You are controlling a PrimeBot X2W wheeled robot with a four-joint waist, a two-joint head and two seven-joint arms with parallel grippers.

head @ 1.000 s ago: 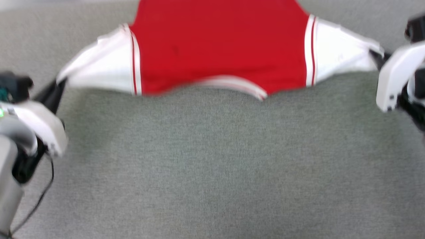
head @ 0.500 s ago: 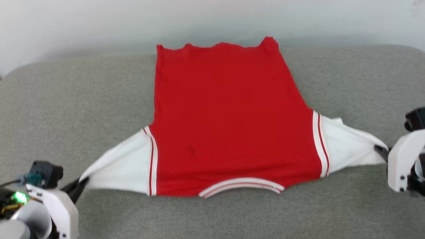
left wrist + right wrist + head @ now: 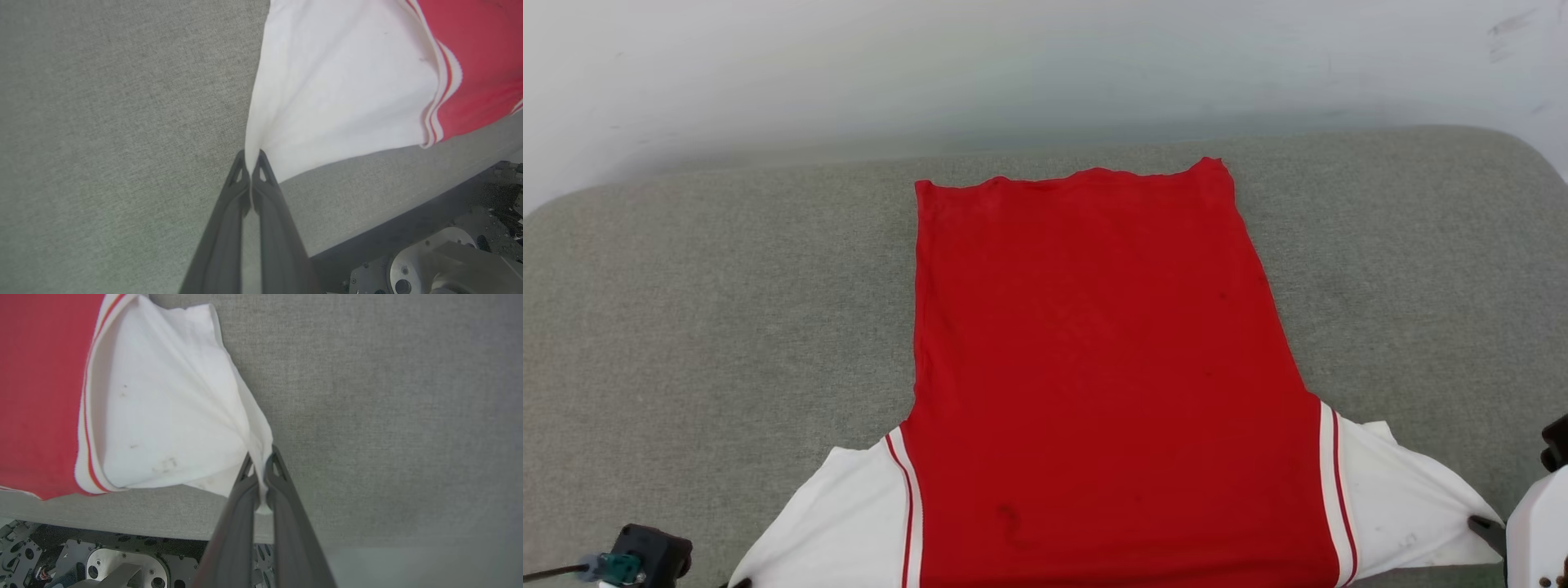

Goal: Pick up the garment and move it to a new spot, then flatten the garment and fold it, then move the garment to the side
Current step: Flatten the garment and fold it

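The garment lies spread on the grey surface with its plain red side up, its hem at the far end and its white sleeves nearest me. My left gripper is shut on the tip of the left white sleeve, which is drawn to a point. My right gripper is shut on the corner of the right white sleeve, and its dark fingers show at the sleeve's end in the head view. Both sleeves are stretched outward. The collar lies below the head view's bottom edge.
The grey fabric surface extends wide on both sides of the garment, with a pale wall behind it. Its near edge and my metal base show in the wrist views. A small dark camera block sits at the lower left.
The whole head picture has shifted downward, so the camera has moved and now shows the garment's far hem and the wall. Both grippers stay shut on the sleeve tips.
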